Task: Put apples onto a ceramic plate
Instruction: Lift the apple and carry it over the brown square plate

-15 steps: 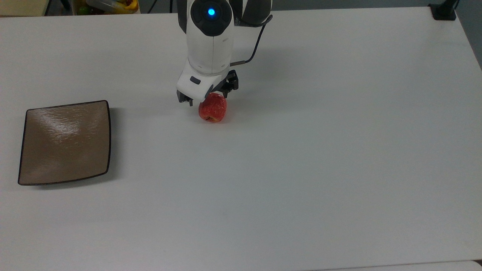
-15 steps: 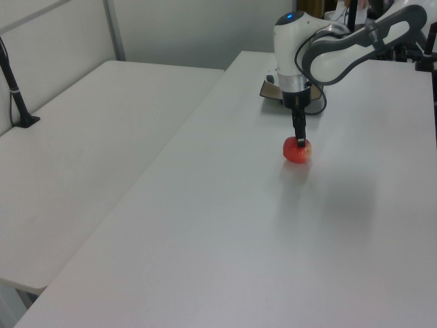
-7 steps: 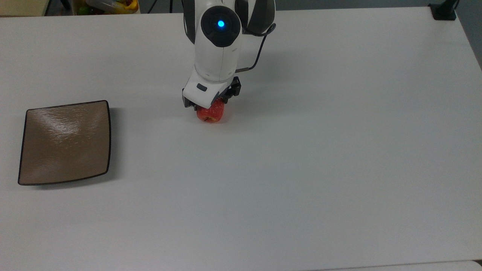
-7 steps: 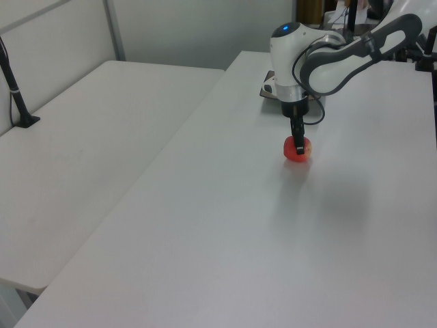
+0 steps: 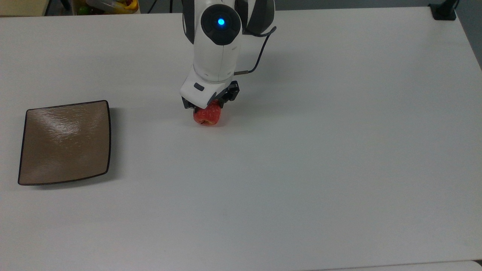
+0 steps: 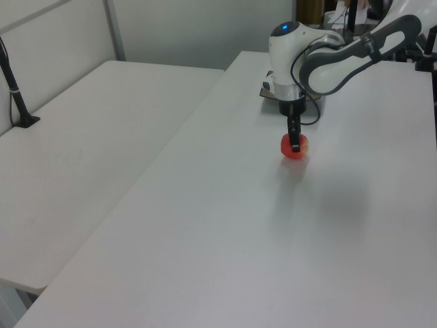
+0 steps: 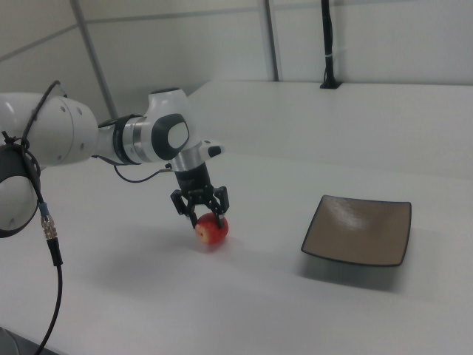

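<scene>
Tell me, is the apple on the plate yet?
Not yet. The gripper has closed around the apple, which sits low by the white table. The plate holds nothing, off to the top view's left. Left to do: carry the apple over, set it down, let go.

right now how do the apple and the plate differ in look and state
The apple is small, round and red with a speckled skin; the ceramic plate is much larger, square, flat and glossy tan-brown with a thin dark rim. The gripper straddles the apple from above, while the plate lies untouched and bare toward the top view's left. Both rest on the same white table.
</scene>
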Available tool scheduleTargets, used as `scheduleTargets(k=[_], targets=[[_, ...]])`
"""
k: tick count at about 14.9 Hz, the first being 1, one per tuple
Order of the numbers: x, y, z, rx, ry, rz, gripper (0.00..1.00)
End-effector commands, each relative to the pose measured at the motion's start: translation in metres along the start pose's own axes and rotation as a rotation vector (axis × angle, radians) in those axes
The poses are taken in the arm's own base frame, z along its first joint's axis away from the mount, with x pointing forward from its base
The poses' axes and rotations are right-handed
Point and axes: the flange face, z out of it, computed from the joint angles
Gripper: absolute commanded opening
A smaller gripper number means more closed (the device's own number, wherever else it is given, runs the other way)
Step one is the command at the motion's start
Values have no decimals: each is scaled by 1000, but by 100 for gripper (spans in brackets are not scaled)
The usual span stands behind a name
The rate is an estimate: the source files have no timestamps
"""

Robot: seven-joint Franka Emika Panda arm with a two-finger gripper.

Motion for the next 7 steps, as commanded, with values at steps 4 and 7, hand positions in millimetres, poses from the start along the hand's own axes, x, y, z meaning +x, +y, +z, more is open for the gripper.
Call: scheduleTargets(k=[4,7], targets=[[0,93,-59,-26,138,168,38],[-10,143,-70,-48,201,245,38]])
